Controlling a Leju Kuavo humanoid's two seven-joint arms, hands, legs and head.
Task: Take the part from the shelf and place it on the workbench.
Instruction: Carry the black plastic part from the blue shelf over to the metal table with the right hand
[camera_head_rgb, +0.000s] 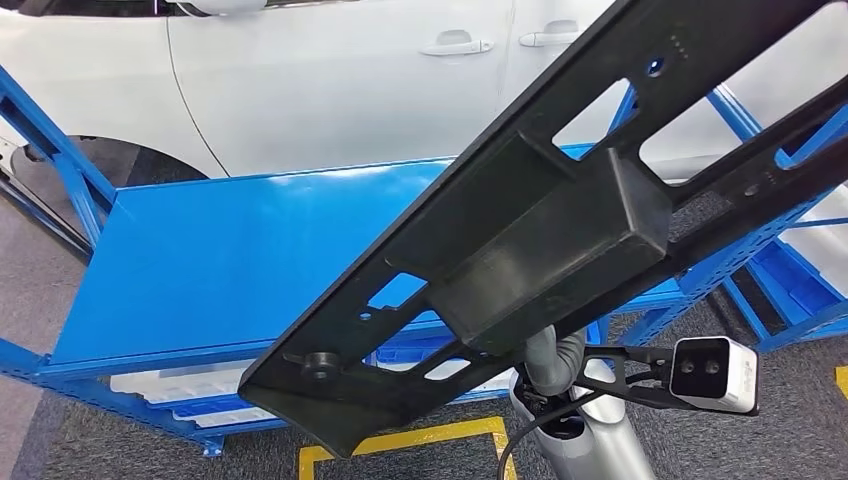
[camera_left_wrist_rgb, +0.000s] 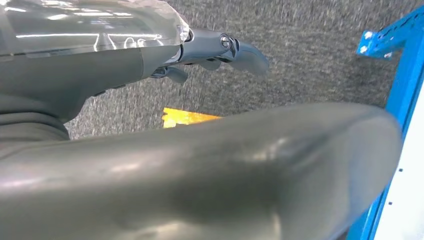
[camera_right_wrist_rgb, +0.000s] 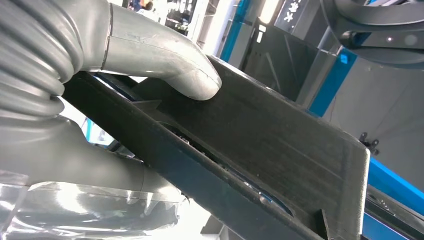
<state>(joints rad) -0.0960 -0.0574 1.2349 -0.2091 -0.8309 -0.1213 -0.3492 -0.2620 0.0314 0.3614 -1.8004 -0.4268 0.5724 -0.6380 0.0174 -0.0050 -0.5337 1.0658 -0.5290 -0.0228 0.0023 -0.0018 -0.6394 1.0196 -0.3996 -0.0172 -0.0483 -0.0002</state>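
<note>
Right fingers (camera_right_wrist_rgb: 190, 75) clasping black part (camera_head_rgb: 540, 230), blue workbench (camera_head_rgb: 230, 250), white car (camera_head_rgb: 330, 70), grey carpet (camera_left_wrist_rgb: 300, 50).

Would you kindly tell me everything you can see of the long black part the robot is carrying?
The black part is a long, flat, matte bar that looks like moulded plastic, with rectangular cut-outs, small holes, a raised boxy block at its middle and a round knob near its lower end. It slants diagonally, held in the air in front of the blue workbench, not resting on it. The right hand grips it, thumb pressed on one face.
</note>
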